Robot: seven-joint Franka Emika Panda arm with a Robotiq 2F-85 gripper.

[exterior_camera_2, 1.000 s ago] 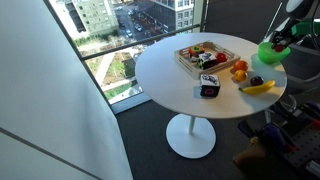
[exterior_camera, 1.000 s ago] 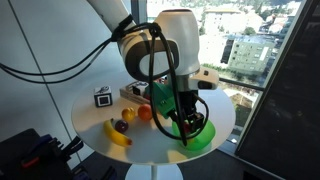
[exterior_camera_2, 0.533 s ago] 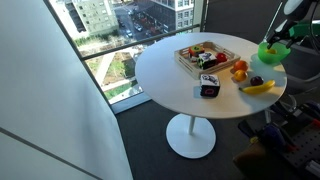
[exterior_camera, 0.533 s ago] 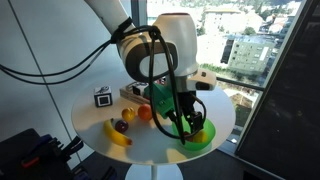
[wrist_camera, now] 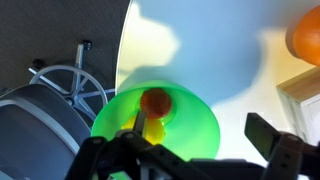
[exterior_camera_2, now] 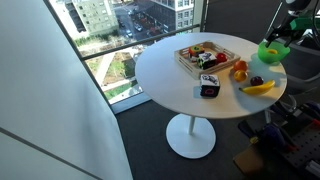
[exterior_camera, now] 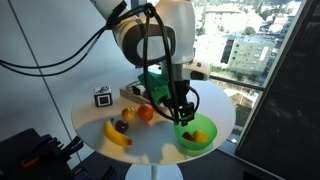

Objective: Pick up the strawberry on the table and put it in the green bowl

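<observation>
The small bright red strawberry (wrist_camera: 154, 100) lies inside the bright lime-green round plastic bowl (wrist_camera: 190, 128), low in its hollow. A yellow piece sits just beside it, and what that is I cannot tell. The wrist view looks straight down into the bowl, and nothing is touching the fruit.

The Robotiq gripper (exterior_camera: 184, 117) hangs above the bowl, spread wide and empty. In the wrist view its dark fingers (wrist_camera: 268, 132) frame the bowl from the lower edge with only open air between them. In an exterior view the bowl (exterior_camera_2: 272, 50) stands near the edge of the round white tabletop (exterior_camera_2: 165, 75), with the arm over it.

By my reading the placing is done and the step in hand is the retreat. The clean way out is straight up, jaws left apart, so that no finger catches the green rim. The bowl is light plastic close to the table's edge, and a sideways brush could push or tip it. Swing away only once the fingertips are clear above the rim.

Further out, the round orange fruit (exterior_camera: 145, 113) and the curved yellow banana (exterior_camera: 117, 133) lie well apart from the bowl. The shallow wooden tray (exterior_camera_2: 205, 55) sits toward the window side. None of them blocks a vertical exit.
</observation>
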